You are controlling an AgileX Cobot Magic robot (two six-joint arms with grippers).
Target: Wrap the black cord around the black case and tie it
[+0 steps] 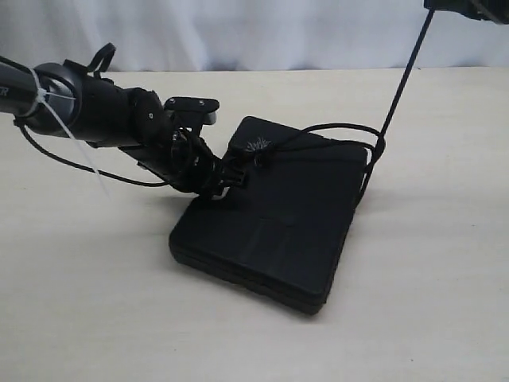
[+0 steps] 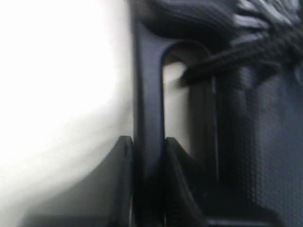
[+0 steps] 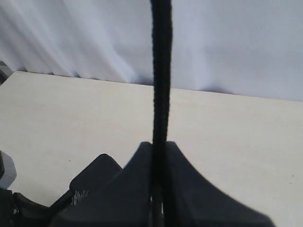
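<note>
Presently the black case is found midway between the tabletop edges, its handle bar clamped by the left end effector. The black cord is laid across the case's far part and is held taut, pinched in the right end effector.

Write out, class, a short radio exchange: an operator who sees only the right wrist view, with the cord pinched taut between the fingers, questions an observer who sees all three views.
Operator: Where does my cord run?
Observer: In the exterior view the black cord slants down from the right gripper to the black case, meeting its edge on that view's right.
Operator: Is the left gripper holding anything?
Observer: Yes. The left wrist view shows the left gripper shut on the case's handle bar.
Operator: And the cord on top?
Observer: It arcs across the case's top from the handle end to that right edge.
</note>
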